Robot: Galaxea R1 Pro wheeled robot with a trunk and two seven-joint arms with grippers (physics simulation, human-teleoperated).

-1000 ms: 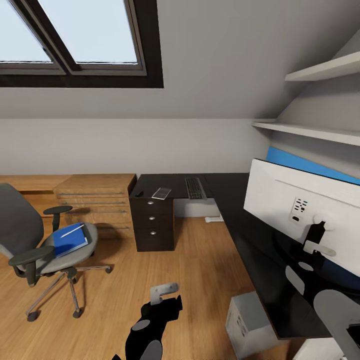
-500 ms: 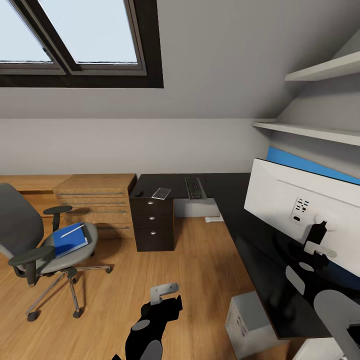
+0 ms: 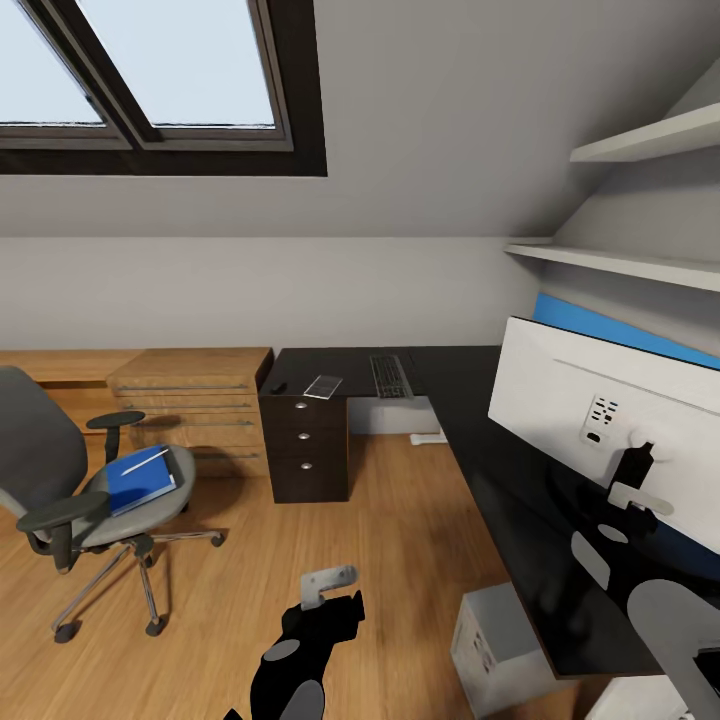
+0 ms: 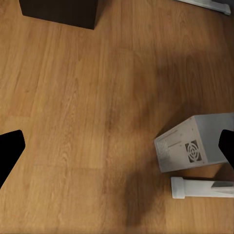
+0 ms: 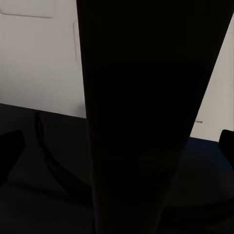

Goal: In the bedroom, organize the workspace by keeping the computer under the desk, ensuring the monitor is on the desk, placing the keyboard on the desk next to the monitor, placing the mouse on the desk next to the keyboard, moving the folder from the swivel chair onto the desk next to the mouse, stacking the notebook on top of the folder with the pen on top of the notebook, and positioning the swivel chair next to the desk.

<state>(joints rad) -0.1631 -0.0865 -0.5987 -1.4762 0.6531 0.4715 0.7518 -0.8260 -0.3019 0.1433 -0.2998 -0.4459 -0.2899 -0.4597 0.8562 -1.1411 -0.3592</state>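
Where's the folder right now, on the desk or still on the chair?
On the chair. The blue folder lies flat on the grey seat, a thin white pen on top; the desk stands apart from it.

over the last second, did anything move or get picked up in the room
Nothing visibly changed. The blue folder lies on the swivel chair with the pen across it, the keyboard and notebook rest on the desk, and the monitor stands as before. No gripper took hold of anything.
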